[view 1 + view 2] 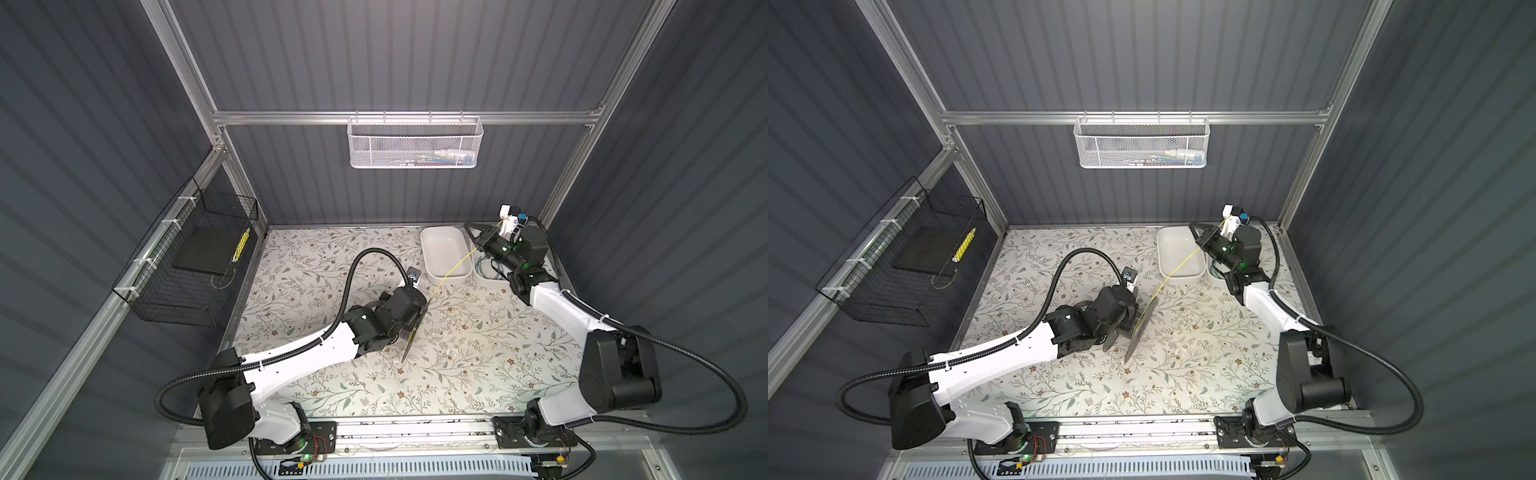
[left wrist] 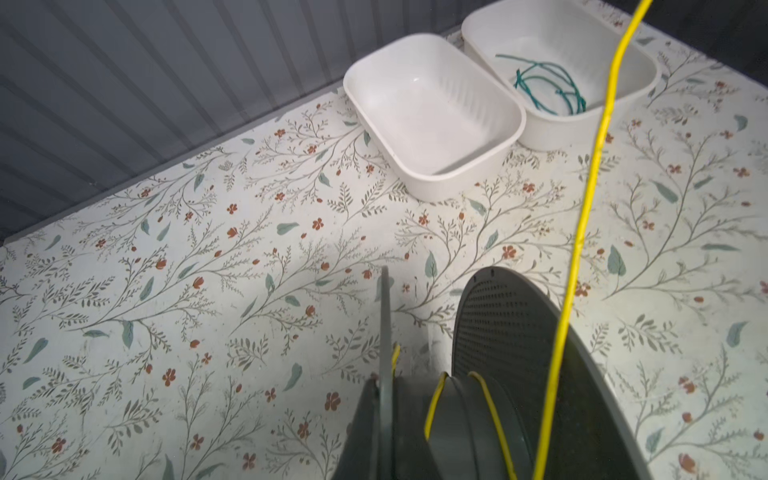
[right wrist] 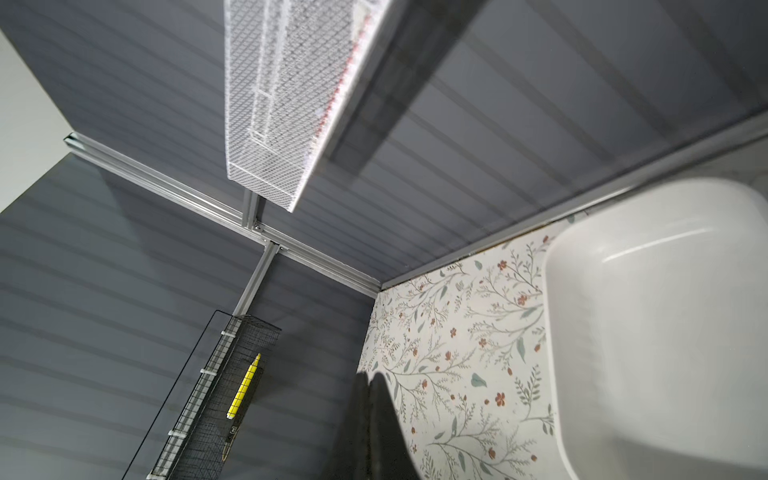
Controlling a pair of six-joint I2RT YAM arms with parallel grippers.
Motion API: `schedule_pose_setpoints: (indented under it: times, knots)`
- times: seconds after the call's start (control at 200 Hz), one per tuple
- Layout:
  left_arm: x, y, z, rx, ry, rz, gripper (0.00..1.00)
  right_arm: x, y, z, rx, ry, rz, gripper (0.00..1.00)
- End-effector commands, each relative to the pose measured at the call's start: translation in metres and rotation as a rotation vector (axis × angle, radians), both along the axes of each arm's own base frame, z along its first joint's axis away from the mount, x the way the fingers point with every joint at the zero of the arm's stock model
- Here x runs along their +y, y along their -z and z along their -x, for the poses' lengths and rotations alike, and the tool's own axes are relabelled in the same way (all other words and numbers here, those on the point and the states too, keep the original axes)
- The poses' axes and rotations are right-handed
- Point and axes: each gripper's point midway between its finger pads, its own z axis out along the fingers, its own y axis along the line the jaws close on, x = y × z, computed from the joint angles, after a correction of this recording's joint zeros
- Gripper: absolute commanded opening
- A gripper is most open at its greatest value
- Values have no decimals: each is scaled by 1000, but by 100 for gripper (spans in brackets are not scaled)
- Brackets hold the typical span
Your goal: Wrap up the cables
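Note:
The cable is a thin yellow wire (image 1: 451,272) (image 1: 1177,268) (image 2: 590,187). It runs taut from a grey spool (image 1: 417,328) (image 1: 1142,328) (image 2: 511,332) up to the right arm. A few turns lie round the spool's hub. My left gripper (image 1: 415,316) (image 1: 1128,320) (image 2: 384,399) is shut on the spool's thin flange and holds the spool on edge above the mat. My right gripper (image 1: 467,225) (image 1: 1192,224) (image 3: 372,378) is shut and raised over the white trays. The wire crosses its body behind the fingers. No wire shows between its fingertips in the right wrist view.
Two white trays stand at the back right: one empty (image 1: 440,249) (image 2: 436,178) (image 3: 665,311), the other (image 2: 582,133) holding a green wire (image 2: 544,83). A black wire basket (image 1: 187,266) hangs on the left wall, a white mesh basket (image 1: 415,143) on the back wall.

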Motion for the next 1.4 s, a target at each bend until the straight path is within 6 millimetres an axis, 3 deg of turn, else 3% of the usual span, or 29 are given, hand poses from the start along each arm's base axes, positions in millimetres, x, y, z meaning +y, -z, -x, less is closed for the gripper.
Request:
schedule_pose_setpoints:
  times: [0.0, 0.31, 0.495, 0.685, 0.775, 0.915, 1.055, 1.085, 1.22, 1.396]
  knots:
    - [30, 21, 20, 85, 12, -140, 0, -26, -47, -3, -169, 64, -84, 0]
    - [27, 23, 33, 143, 71, -134, 0, -43, -29, -21, -135, 27, -29, 0]
    - [35, 24, 37, 163, 57, -160, 0, -66, 2, -40, -58, 45, -67, 0]
    - [20, 13, 50, 225, 142, -97, 0, -62, 44, -49, 24, 41, -60, 0]
    - [8, -14, 57, 212, 197, 15, 0, -63, 72, -47, 64, 60, -35, 0]
    - [2, -82, 61, 116, 247, 201, 0, -67, 107, -33, 108, 113, 13, 0]
    - [-1, -144, 60, 56, 293, 327, 0, -64, 125, -7, 118, 158, 28, 0]
    - [-1, -168, 58, 28, 296, 373, 0, -64, 126, -2, 115, 174, 37, 0]
    - [6, -221, 37, -34, 274, 522, 0, -45, 130, 18, 116, 178, 100, 0]
    - [9, -269, 11, -166, 206, 690, 0, -29, 153, 42, 178, 225, 63, 0]
